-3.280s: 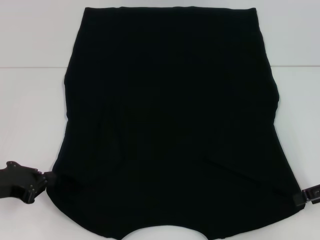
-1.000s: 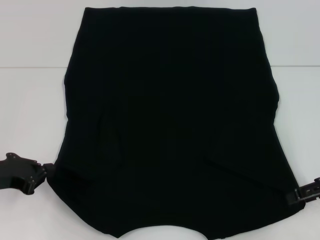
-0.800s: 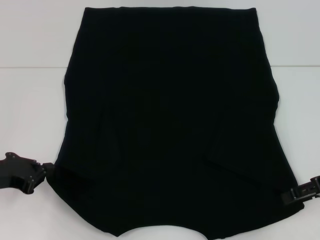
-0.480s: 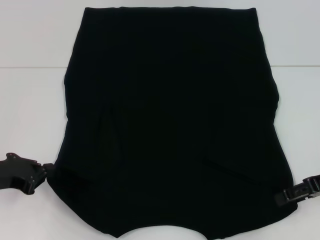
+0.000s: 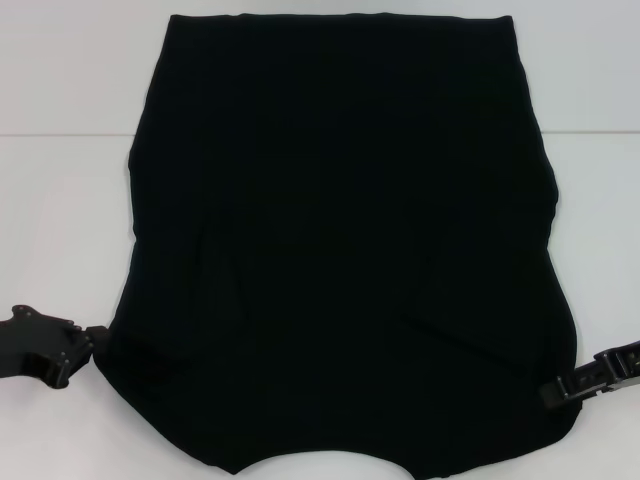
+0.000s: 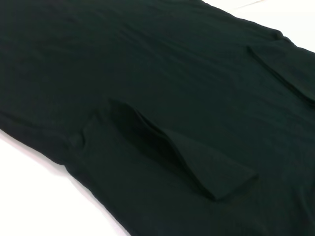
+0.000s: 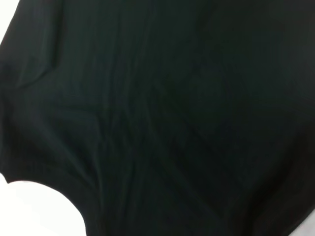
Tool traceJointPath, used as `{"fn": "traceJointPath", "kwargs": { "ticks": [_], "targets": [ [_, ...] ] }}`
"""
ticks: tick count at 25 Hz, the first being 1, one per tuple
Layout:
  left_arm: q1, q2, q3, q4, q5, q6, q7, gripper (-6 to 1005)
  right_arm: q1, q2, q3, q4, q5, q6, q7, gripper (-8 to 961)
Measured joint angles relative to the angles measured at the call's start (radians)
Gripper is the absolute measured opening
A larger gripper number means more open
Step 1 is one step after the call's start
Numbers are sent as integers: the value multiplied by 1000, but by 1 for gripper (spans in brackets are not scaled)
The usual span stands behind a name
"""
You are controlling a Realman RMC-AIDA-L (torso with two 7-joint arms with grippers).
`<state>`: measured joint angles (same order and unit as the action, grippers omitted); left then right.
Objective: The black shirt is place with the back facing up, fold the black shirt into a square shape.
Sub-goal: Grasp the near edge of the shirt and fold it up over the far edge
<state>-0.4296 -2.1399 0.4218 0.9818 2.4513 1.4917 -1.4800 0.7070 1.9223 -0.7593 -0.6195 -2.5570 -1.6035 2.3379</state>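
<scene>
The black shirt (image 5: 340, 250) lies flat on the white table (image 5: 60, 220), plain side up, with no lettering showing and its collar end nearest me. A sleeve (image 6: 197, 157) is folded in onto the body. The shirt fills the left wrist view (image 6: 172, 73) and the right wrist view (image 7: 172, 123). My left gripper (image 5: 95, 340) rests at the shirt's near left edge. My right gripper (image 5: 552, 395) reaches in over the shirt's near right corner. Neither wrist view shows its own gripper.
White table shows on both sides of the shirt and beyond its far hem (image 5: 340, 16). A table seam line (image 5: 60, 135) runs across the far part. A curved patch of table (image 7: 34, 206) shows past the shirt's edge in the right wrist view.
My right gripper has moved left and slightly nearer, from the shirt's right edge to over its near right corner; that corner's edge has drawn in a little. The left gripper has moved slightly away from me.
</scene>
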Motion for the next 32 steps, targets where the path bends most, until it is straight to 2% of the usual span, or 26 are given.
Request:
{"fn": "traceJointPath", "kwargs": {
  "ticks": [2,7,12,21,26,32],
  "targets": [
    [0,0,0,0,0,-2,1,1,1,0,0,-1,-1,-1,2,791],
    [0,0,0,0,0,-6,3,1,2,0,-1,-2,-3,3,21,675],
    [0,0,0,0,0,-7,7,1,3,2,-2,0,-25,8,35,432],
    [-2,3,-6,-12,0,-8,17,1,6,13,2,-1,-45,16,36,216],
    [1,3,-17,-12,-10,-4,13,1,-12,14,12,-1,-39,26,15,40],
    [12,5,-93,-7,-17,58,-62,1,-57,17,118,-2,-35,28,-96,39]
  ]
}}
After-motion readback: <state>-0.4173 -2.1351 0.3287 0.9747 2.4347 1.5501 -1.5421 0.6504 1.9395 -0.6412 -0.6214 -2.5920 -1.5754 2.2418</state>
